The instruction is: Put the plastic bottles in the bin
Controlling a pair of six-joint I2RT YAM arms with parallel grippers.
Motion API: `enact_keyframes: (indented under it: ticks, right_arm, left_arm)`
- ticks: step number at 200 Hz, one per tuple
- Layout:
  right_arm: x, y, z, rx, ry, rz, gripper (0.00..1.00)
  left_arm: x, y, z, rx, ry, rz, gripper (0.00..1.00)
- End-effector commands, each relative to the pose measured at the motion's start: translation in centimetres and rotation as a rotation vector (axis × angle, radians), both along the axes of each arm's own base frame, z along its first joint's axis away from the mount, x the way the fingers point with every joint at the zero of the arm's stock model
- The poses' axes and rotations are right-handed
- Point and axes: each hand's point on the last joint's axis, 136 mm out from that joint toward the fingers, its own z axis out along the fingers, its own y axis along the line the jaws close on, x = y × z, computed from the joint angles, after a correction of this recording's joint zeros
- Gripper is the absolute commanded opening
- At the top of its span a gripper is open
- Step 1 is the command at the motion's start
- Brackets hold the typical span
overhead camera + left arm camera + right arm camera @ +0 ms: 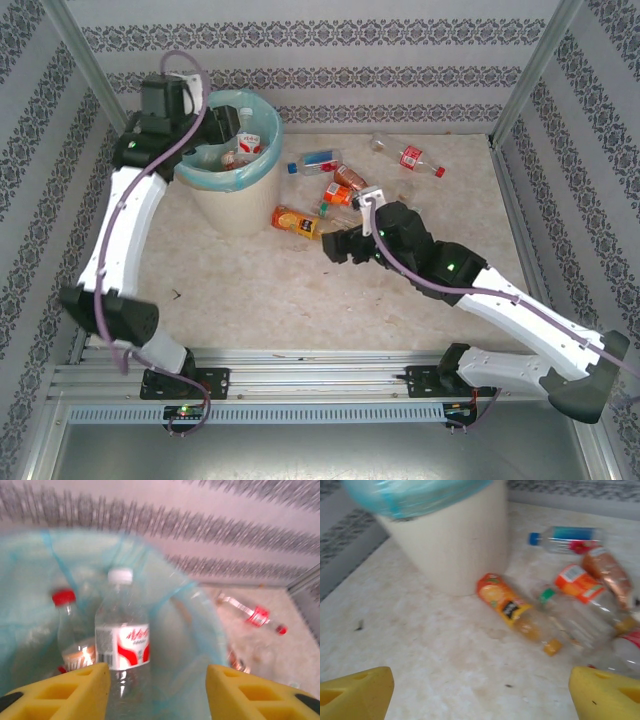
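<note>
Beige table [260, 300]; orange bottle [296, 221] lies flat, cap rightward; left end effector [159, 685], right end effector [480, 692] both apart.

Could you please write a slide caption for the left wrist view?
Open left gripper over the turquoise-lined bin, a white-capped clear plastic bottle inside.

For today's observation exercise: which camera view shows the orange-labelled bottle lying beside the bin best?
Right wrist: the orange-labelled bottle lies close and large, label and cap visible. Top external shows that bottle small, by the bin's base.
</note>
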Motion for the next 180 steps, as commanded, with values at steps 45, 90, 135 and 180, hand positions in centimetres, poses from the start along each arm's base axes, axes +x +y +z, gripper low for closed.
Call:
enact_keyframes:
  ticks: [45, 90, 135, 180]
  right_arm:
    - [4.2, -12.8, -6.7, -0.057, 0.179, -0.443, 0.95]
    - [6.4, -13.6, -10.1, -0.019, 0.284, -0.47, 0.9]
    - [11.9, -15.6, -11.6, -0.1, 0.312, -0.507, 0.79]
    - [20.7, -21.6, -11.7, -0.01, 0.314, -0.555, 0.79]
  left_arm:
    - [-10.1, -14.7, -2.4, 0.289, -0.432, -0.466, 0.69]
    - [-16.8, -22.1, -10.2, 0.406, -0.577, -0.807, 0.74]
    - [-22.4, -25.6, -13.5, 0.501, -0.557, -1.032, 0.82]
    - [-20.4, -25.9, -13.3, 0.395, -0.457, -0.887, 0.87]
